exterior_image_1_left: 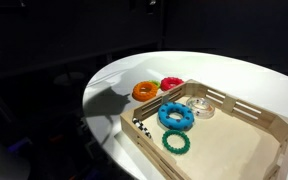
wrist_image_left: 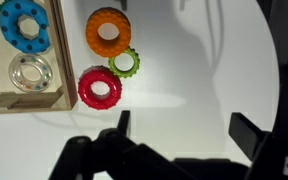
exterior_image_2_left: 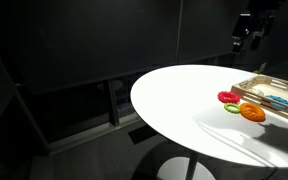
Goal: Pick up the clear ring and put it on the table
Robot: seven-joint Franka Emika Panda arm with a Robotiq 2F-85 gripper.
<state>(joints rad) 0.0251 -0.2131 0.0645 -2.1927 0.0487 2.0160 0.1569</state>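
The arm hangs high over the large round white table [exterior_image_2_left: 174, 95], beside the light wooden slatted tray [exterior_image_1_left: 254, 115]. Its gripper [wrist_image_left: 184, 135] points down, fingers spread wide and empty. Seven rings show. Inside the tray lie the small clear plastic ring [wrist_image_left: 30, 72], a blue ring [wrist_image_left: 24, 25], a dark green ring [exterior_image_1_left: 176, 142] and a partly hidden black-and-white ring. Just outside the tray lie an orange ring [wrist_image_left: 108, 32], a red ring [wrist_image_left: 100, 88] and a seemingly smaller lime ring [wrist_image_left: 124, 63].

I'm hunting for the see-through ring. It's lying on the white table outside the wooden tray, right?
No. The clear ring lies inside the wooden tray, next to the blue ring, not out on the table. The wrist view shows it.
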